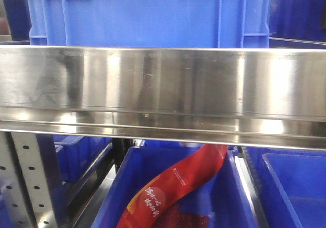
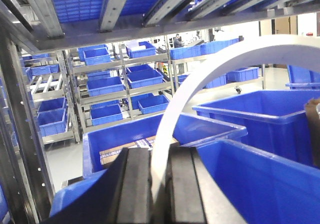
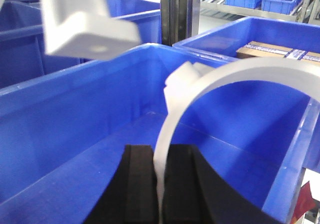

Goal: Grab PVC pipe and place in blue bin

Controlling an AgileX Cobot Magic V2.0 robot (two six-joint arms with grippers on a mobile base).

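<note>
- Front cam: just steel rail [image 1: 163,80], red bag [image 1: 173,187] at 6 o'clock.
- Wrist cams: left gripper [image 2: 159,194], right gripper [image 3: 159,184] each clamped on a white curved PVC pipe [image 2: 210,69].

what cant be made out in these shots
Front view: a steel beam fills the middle; neither arm shows, and it cuts off the red bag at its top.
Left wrist view: the white strip in the left pincer leaves the right edge, far end unseen.
Right wrist view: the white block, top left, is blurred past naming.
Whether the right pincer grips that same strip: cannot tell.
</note>
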